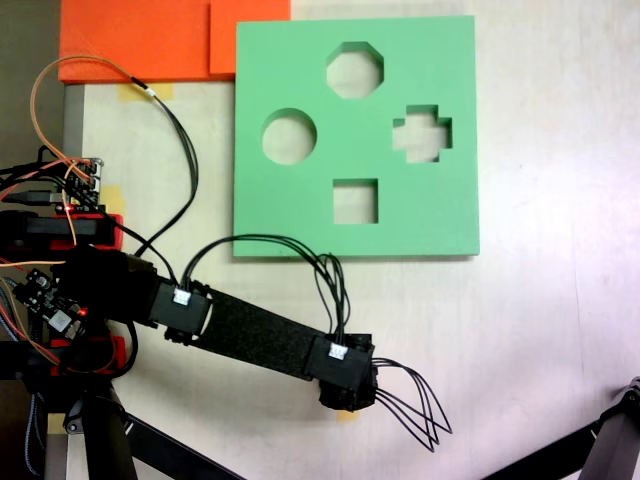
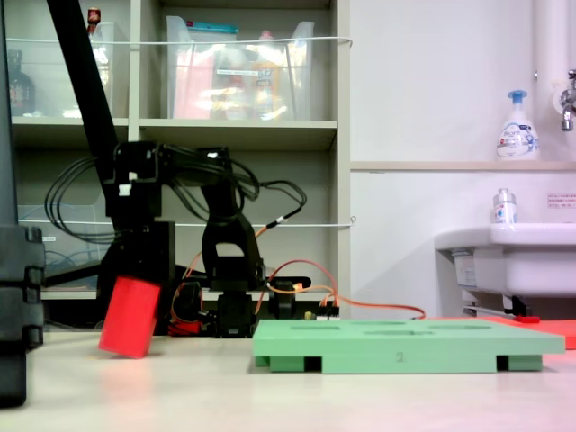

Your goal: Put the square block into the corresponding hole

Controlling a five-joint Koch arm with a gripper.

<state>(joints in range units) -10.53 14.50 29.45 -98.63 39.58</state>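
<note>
The square block (image 2: 130,317) is a bright red foam cube hanging tilted, its lowest corner at or just above the tabletop, left of the green board (image 2: 405,345). My gripper (image 2: 142,277) comes down onto the block's top and is shut on it. From above, the arm's wrist (image 1: 345,368) covers both gripper and block, a short way below the green board's (image 1: 290,215) near edge. The corresponding hole (image 1: 355,201) is the square cut-out nearest that edge, and it is open with bare table showing through it.
The board also has a round cut-out (image 1: 289,136), an octagonal one (image 1: 354,70) and a cross-shaped one (image 1: 421,134). Orange foam slabs (image 1: 150,40) lie at the back left. Loose cables (image 1: 415,400) trail off the wrist. A tripod leg (image 1: 610,430) stands at the lower right.
</note>
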